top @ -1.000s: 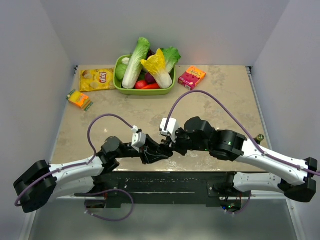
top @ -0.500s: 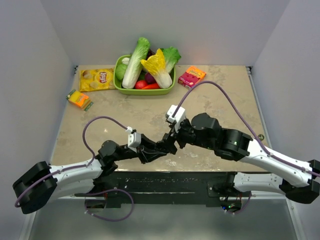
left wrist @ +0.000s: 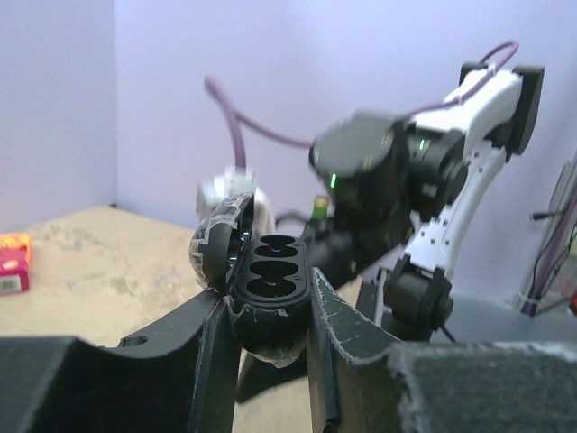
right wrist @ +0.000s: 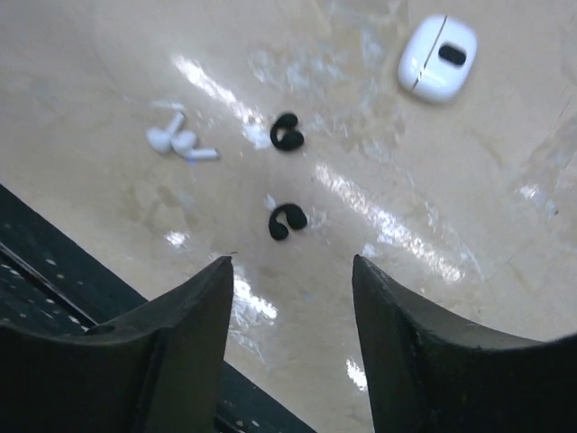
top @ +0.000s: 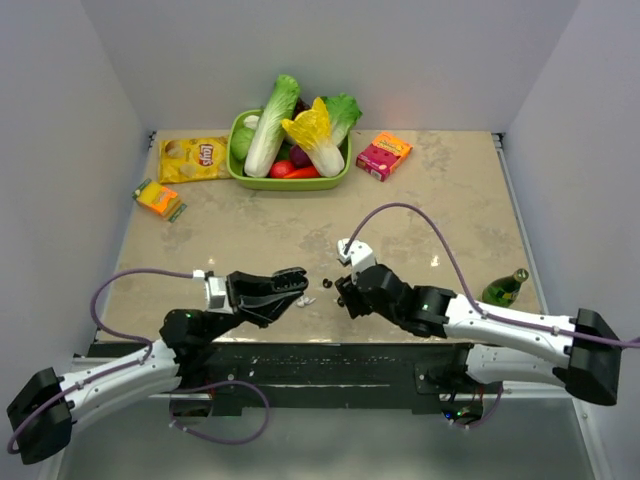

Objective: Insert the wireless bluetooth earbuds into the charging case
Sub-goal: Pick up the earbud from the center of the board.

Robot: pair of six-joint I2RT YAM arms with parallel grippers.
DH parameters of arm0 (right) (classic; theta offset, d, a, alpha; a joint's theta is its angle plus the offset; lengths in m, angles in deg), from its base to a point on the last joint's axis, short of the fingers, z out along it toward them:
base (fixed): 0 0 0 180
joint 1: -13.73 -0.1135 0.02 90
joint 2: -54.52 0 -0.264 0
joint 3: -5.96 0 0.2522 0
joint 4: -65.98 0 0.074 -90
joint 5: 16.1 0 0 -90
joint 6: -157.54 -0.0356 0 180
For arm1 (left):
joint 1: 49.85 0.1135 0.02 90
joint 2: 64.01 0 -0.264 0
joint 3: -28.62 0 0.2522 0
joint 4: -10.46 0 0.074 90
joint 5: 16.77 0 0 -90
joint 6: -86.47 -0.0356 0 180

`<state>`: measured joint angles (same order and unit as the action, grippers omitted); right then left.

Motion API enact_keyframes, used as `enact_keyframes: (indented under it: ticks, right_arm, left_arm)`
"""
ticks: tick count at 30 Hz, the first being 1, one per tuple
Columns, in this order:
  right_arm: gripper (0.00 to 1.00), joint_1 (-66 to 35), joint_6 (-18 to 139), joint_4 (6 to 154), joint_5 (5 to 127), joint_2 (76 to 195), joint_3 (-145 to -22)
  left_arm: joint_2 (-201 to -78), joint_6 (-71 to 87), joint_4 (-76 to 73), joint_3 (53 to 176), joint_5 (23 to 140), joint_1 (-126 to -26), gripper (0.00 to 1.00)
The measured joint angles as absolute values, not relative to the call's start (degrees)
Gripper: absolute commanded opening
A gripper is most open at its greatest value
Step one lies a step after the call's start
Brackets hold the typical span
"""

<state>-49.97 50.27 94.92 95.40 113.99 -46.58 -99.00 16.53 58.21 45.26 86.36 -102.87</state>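
My left gripper (top: pixel 292 282) is shut on a black case (left wrist: pixel 270 281) that is hinged open, with empty dark wells facing up; it is held above the table. The white charging case (right wrist: pixel 438 69), rounded with a dark spot, lies closed on the table in the right wrist view; in the top view it is hidden. Two black earbuds (right wrist: pixel 287 132) (right wrist: pixel 287 220) lie loose on the table, one just ahead of my open, empty right gripper (right wrist: pixel 290 266) (top: pixel 342 292). A pair of white stemmed earbuds (right wrist: pixel 178 142) (top: pixel 305 300) lies near the front edge.
A green bowl (top: pixel 290 184) of toy vegetables stands at the back. A yellow chips bag (top: pixel 193 158), an orange packet (top: pixel 158 198) and a pink box (top: pixel 384 154) lie around it. A green bottle (top: pixel 503 288) stands at the right front. The table's front edge (right wrist: pixel 54 298) is close.
The two grippers were together at the front middle; they have parted. My left arm drew back to the left with the black case. My right arm dropped low and the bottle came into view.
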Motion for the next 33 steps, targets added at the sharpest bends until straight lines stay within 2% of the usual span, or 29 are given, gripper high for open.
enact_keyframes:
  ticks: [2,3,5,8,12,14,20,26,33]
  right_arm:
    - [0.47,-50.0,49.7,94.8,95.5,116.6,-44.7]
    - [0.39,-50.0,49.5,94.7,95.5,117.4,-44.5]
    - [0.34,-49.8,49.2,93.5,95.7,119.2,-44.5]
    - [0.33,-47.7,48.6,91.6,94.6,121.0,-44.5]
    - [0.38,-43.5,47.3,88.0,91.8,121.7,-42.4]
    - [0.38,-42.7,46.9,87.3,90.7,122.3,-41.7]
    - [0.26,-42.5,45.9,84.3,85.8,125.9,-41.5]
    - [0.09,-42.5,44.8,81.4,81.7,126.8,-41.0]
    - [0.01,-42.5,43.6,78.7,78.5,128.2,-38.8]
  left_arm:
    - [-96.5,16.5,58.2,45.3,85.2,-102.9,0.0]
    - [-95.4,16.5,57.8,45.3,84.5,-102.9,0.0]
    - [-94.4,16.5,57.4,45.3,83.6,-102.9,0.0]
    - [-94.3,16.7,56.6,45.3,82.7,-102.9,0.0]
    - [-96.2,16.9,56.3,45.3,82.1,-102.9,0.0]
    - [-97.6,17.0,56.5,45.3,82.1,-102.9,0.0]
    - [-100.9,17.2,57.0,45.3,82.2,-102.9,0.0]
    - [-100.7,18.0,57.2,45.3,82.2,-103.0,0.0]
    - [-101.2,18.4,57.6,45.3,82.2,-103.1,0.0]
